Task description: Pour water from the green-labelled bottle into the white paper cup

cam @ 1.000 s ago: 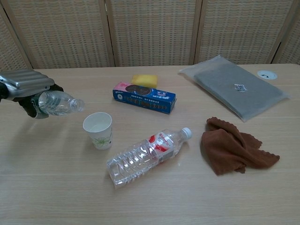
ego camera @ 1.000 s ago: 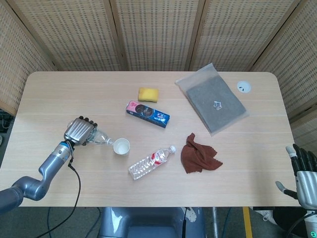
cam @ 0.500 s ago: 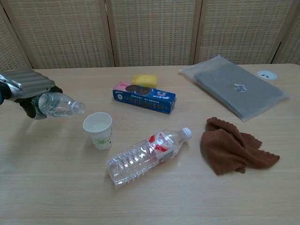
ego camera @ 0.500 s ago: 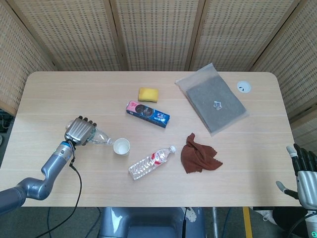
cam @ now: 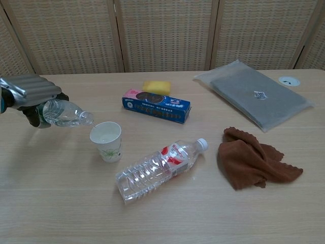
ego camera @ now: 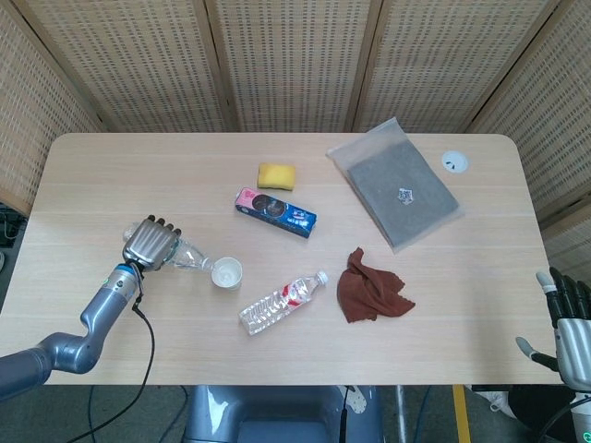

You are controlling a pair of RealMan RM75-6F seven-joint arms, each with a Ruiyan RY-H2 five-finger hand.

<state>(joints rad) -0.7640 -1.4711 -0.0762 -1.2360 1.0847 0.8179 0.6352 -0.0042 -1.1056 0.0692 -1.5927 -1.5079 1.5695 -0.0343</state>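
My left hand [ego camera: 150,244] grips a clear plastic bottle [ego camera: 189,259] at the table's left side and holds it tipped, neck pointing right and slightly down. The hand covers the bottle's label. In the chest view the same hand [cam: 29,91] holds the bottle [cam: 66,113] with its uncapped mouth just above and left of the rim of the white paper cup [cam: 106,141]. The cup [ego camera: 226,273] stands upright on the table. My right hand [ego camera: 568,323] hangs off the table's near right corner, fingers apart and holding nothing.
A red-labelled bottle [cam: 160,168] lies on its side right of the cup. A brown cloth [cam: 251,163], a blue and pink box [cam: 156,106], a yellow sponge [cam: 156,86], a grey bagged item [cam: 259,94] and a white disc [cam: 289,81] lie further off.
My left hand has tipped the bottle further, and its mouth has dropped closer to the cup's rim. The right hand has stayed put.
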